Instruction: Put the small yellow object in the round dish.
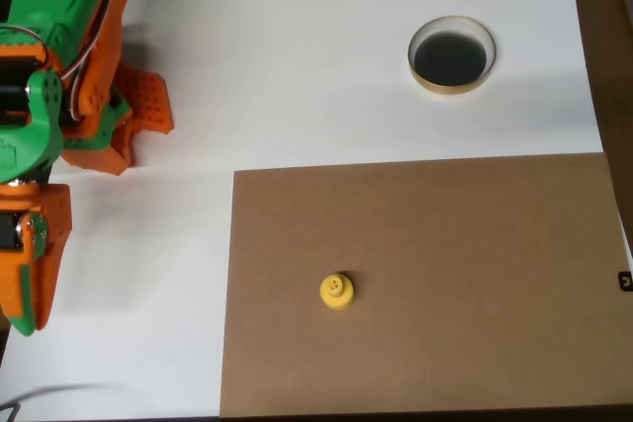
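In the overhead view, the green and orange arm [49,96] is seen along the left edge of the white tabletop [297,66], folded close to itself. Its tool [138,111] is seen near the lower left part, with its fingers lying just above the tabletop surface. Whether the fingers are spread or pressed together cannot be told from this angle, because the arm body covers a part of them. Nothing is seen between the fingers.

Further to the right, a brown board [495,284] is laid flat on the tabletop and reaches the bottom edge and nearly the right edge. The small yellow object [337,291] is placed upright on this board, in its left half, well apart from the tool. Its narrower knob is seen on top of the round base.

The round dish [452,54] is found on the white surface near the top right corner, beyond the upper edge of the board. Its pale tan rim is seen around a dark inside, and it is well apart from the yellow piece.
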